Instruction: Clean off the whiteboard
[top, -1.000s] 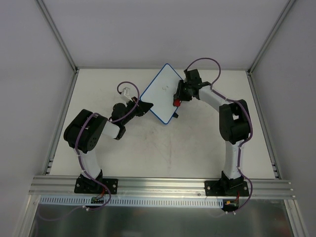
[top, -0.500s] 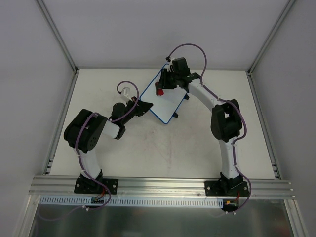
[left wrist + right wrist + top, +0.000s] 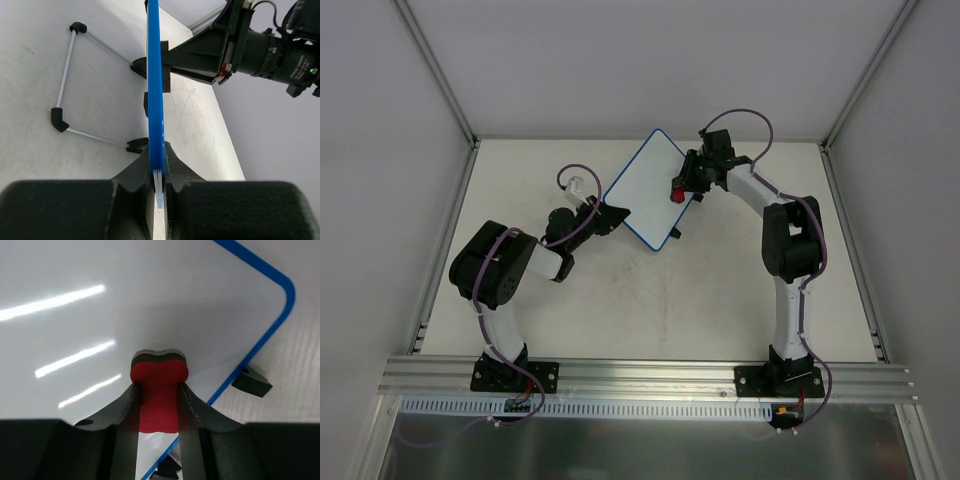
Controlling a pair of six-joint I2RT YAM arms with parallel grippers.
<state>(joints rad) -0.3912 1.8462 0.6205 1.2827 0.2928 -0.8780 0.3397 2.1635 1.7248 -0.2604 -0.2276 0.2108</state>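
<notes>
The whiteboard (image 3: 645, 190), white with a blue rim, lies tilted at the back middle of the table. My left gripper (image 3: 617, 215) is shut on its left edge; the left wrist view shows the blue rim (image 3: 155, 90) edge-on between the jaws. My right gripper (image 3: 682, 188) is shut on the red bone-shaped eraser (image 3: 676, 192), pressing its dark felt end onto the board's right part. In the right wrist view the eraser (image 3: 159, 390) sits on the clean white surface (image 3: 100, 300) near the rounded blue corner (image 3: 280, 295). No writing shows.
A wire stand with black feet (image 3: 62, 117) lies under the board. Black tabs (image 3: 251, 381) stick out at the board's edge. The table (image 3: 670, 300) has metal rails at left and right and grey walls behind.
My right gripper swept the eraser from the board's right side to its upper left, then back to the right part. The left gripper and board stayed put.
</notes>
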